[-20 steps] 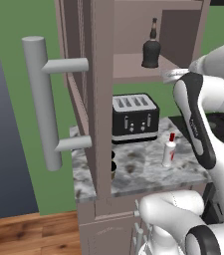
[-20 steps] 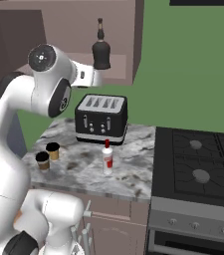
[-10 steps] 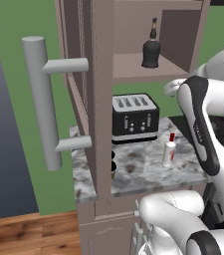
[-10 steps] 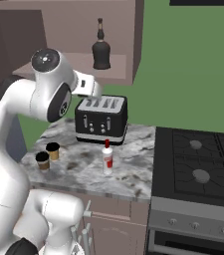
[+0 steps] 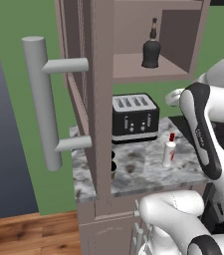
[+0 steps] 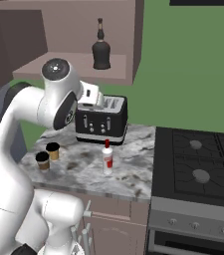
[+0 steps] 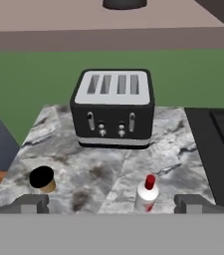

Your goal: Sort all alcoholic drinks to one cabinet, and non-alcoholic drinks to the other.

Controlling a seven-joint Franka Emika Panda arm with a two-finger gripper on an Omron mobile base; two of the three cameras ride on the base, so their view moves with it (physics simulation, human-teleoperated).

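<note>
Fingers (image 7: 31, 203) spread wide, empty, above marble counter (image 7: 103, 169)

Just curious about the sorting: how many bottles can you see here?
2. The black bottle stands on the open cabinet shelf; the clear red-capped bottle stands on the marble counter before the toaster. Others may be hidden.

The robot arm (image 6: 44, 104) has pulled back from the open wall cabinet (image 5: 133, 67) and dropped lower. A second ago its wrist reached up close to the black bottle (image 6: 101, 50) on the shelf; now the wrist sits below the shelf, level with the toaster (image 6: 102, 122), and its elbow has swung nearer the cameras.
</note>
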